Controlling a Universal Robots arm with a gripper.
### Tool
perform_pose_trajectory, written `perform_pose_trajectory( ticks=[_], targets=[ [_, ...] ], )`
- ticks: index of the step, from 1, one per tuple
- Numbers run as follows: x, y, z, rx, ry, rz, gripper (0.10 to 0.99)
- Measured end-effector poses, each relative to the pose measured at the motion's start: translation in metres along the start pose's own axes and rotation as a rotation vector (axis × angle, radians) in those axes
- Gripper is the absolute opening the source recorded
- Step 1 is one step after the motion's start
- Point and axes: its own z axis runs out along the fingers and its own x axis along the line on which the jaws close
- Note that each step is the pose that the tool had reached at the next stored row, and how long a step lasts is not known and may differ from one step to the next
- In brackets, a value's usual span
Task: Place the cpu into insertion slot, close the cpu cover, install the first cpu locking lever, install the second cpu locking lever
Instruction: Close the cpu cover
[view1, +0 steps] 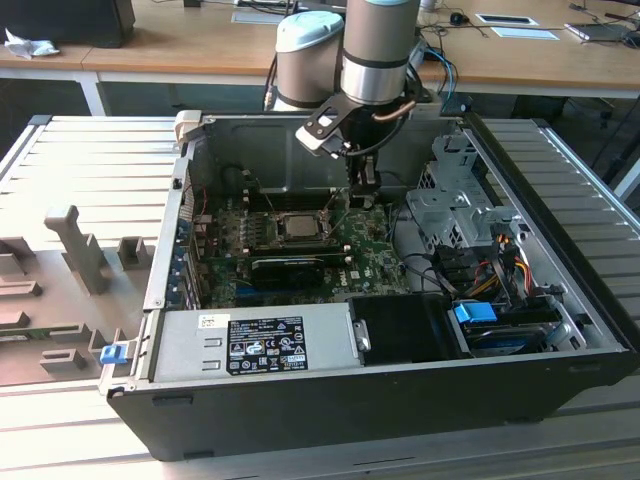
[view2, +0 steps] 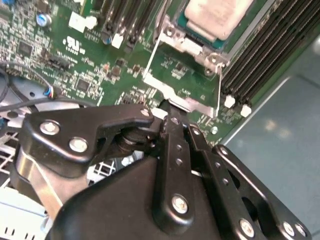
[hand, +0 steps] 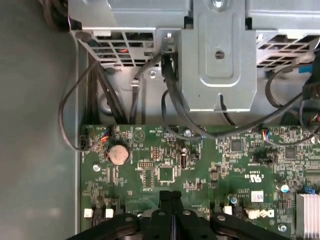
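Starting wide, you have wooden desks (view1: 200, 55) behind a grey slatted counter (view1: 90, 160). On that counter stands the open computer case (view1: 400, 400), with its grey power-supply box (view1: 250, 345) along the near wall. Room inside is tight: a metal drive cage (view1: 450, 210) and cables (view1: 490, 270) crowd the exterior view's right, and your 1 arm (view1: 375, 50) comes down from above.

The green motherboard (hand: 165, 150) covers the case floor. The insertion slot (view1: 268, 232) sits near its middle, with long black memory slots (view2: 265, 55) beside it. The cpu cover (view2: 170, 31) looks to lie flat on the slot. It frames the cpu (view2: 215, 15), whose pale metal face shows through the cutout, so I judge the chip already seated.

A thin wire locking lever (view2: 151, 57) runs from the slot's corner out to a silvery end tab. Its long axis points from the slot toward your tool. Your gripper (view2: 167, 112) has its 2 fingers together, with the tips at that tab. I can't tell whether they pinch it or only press on it. The cpu lies just to the exterior view's left of the gripper, with the lever between them.
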Motion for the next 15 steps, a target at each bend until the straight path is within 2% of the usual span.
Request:
perform_pose_trajectory(
  ticks=[3, 6, 15],
  targets=[
    [-0.0001, -0.0012, -0.0001, 0.0, -0.0001, 0.0, 0.106],
    [-0.0001, -0.0077, -0.0003, 0.0, 0.0, 0.0, 0.106],
    [-0.0001, -0.0162, -0.0005, 0.0, 0.0, 0.0, 0.106]
  ],
)
